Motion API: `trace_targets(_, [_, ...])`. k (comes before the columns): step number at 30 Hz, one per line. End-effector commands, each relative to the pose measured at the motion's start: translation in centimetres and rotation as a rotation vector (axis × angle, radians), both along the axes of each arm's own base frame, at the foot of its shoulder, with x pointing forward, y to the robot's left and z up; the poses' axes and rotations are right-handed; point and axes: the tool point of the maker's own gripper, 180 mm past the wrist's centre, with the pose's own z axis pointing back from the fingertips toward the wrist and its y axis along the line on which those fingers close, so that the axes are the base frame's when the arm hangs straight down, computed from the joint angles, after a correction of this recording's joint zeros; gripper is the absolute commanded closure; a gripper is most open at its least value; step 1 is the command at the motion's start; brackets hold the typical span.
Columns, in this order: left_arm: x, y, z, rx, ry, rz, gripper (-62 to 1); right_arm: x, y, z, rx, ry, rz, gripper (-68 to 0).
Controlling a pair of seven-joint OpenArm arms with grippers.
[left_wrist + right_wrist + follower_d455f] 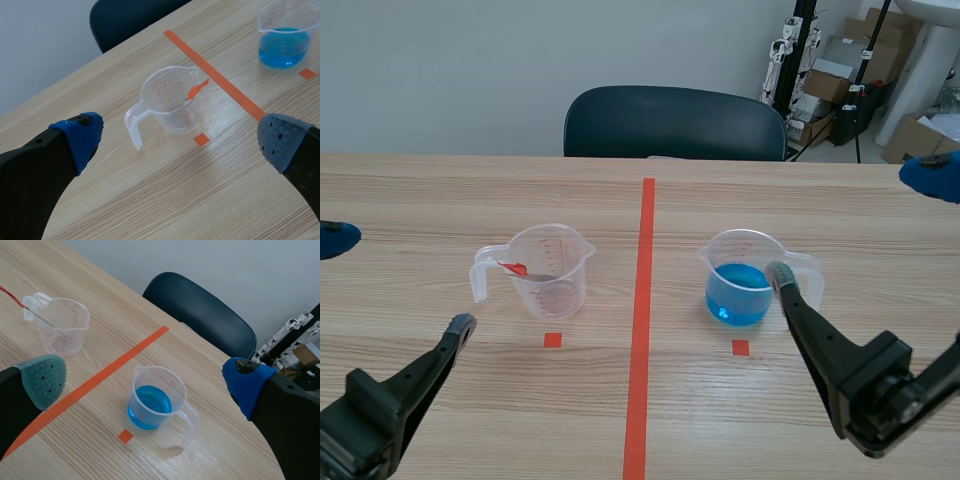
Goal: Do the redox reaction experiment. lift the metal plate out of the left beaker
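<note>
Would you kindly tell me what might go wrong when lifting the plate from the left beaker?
The plate is thin and leans on the rim of the left beaker, so the open left gripper might miss it or knock it down. The beaker shows no liquid and looks light; a bumped rim could tip it.

Surface (440,190) - pale wood grain, matt, smooth. Left beaker (552,270) clear glossy plastic; metal plate (532,275) in it thin, dull grey, orange-red tip. Right beaker (745,280) same clear plastic. Left claw (180,140) and right claw (145,382) - matt black fingers (30,190), dotted soft-looking pads (45,380), blue and grey-green. Chair (670,125) dark, smooth.
</note>
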Motion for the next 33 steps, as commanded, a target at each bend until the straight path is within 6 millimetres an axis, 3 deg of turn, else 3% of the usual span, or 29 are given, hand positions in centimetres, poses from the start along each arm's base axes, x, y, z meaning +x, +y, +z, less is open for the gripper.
trace_targets(1, [0.2, -0.2, 0.9, -0.015, -0.031, 0.002, -62.3, 0.1, 0.3, 0.9, 0.007, -0.030, 0.010, -67.9])
trace_targets(26, [0.3, -0.2, 1.0, -0.035, -0.029, 0.008, -62.3, -0.1, 0.5, 0.7, -0.051, -0.054, 0.033, -67.9])
trace_targets(33, [0.3, -0.2, 1.0, -0.040, -0.026, 0.010, -62.3, 0.8, 0.7, 1.8, -0.066, -0.110, 0.047, -67.9])
